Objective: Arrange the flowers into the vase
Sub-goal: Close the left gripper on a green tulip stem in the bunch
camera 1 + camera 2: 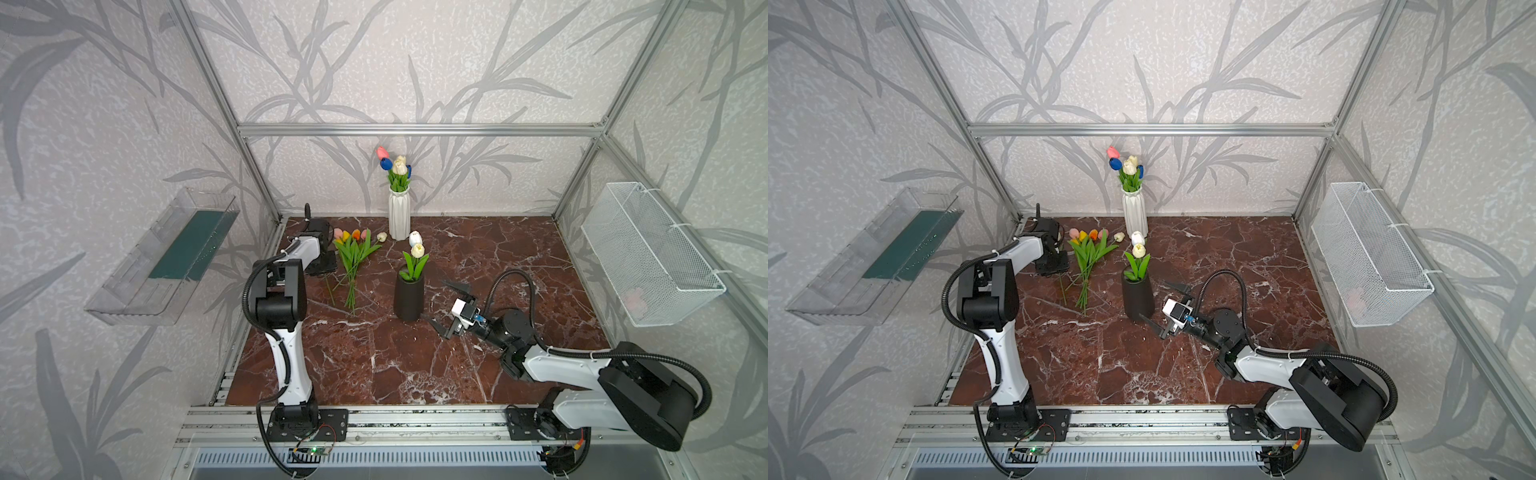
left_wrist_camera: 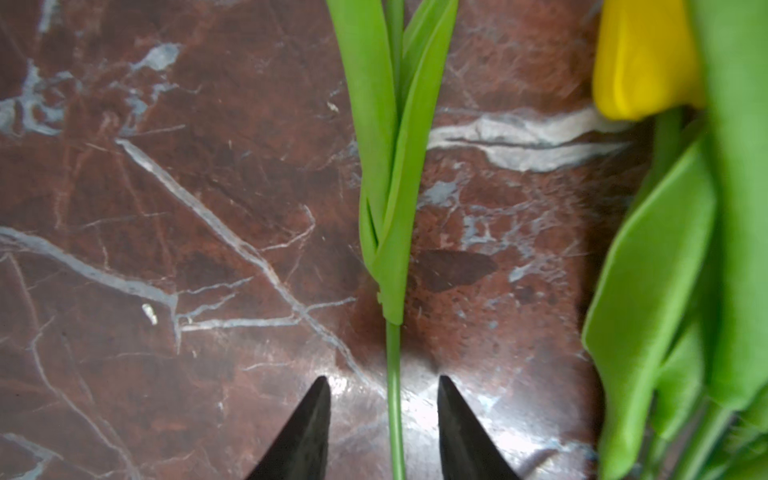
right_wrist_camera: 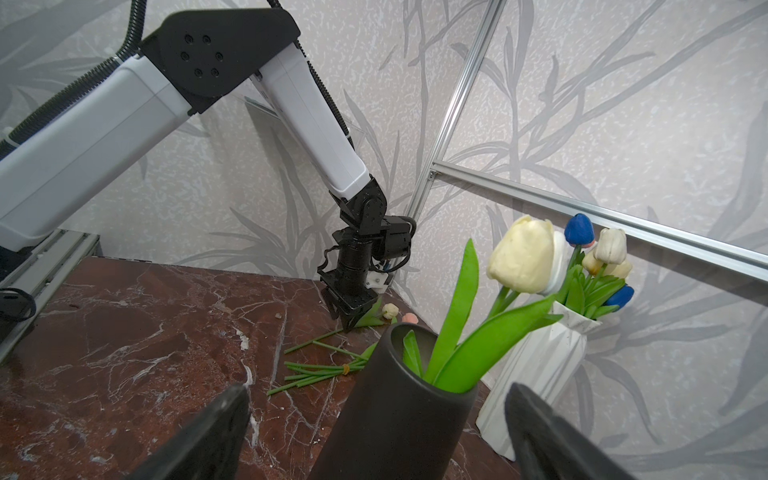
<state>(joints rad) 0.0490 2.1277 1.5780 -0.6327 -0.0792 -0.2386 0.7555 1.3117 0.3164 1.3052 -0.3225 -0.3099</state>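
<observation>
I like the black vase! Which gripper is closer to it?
Right. The right gripper sits beside the black vase, jaws open toward it; the left gripper straddles a loose stem.

Wearing glossy white shells on the left arm (image 1: 286,365) and right arm (image 1: 557,365), swelling into rounded black joint housings (image 1: 276,307); trailing black corrugated hoses (image 1: 513,276) cinched by white zip ties (image 1: 550,351); showing six round holes (image 3: 199,54) in one black elbow cover; tapering into matte black pointed fingers (image 3: 199,436); bolting onto black perforated base plates (image 1: 334,424), dangling red and yellow wiring (image 1: 578,444)
</observation>
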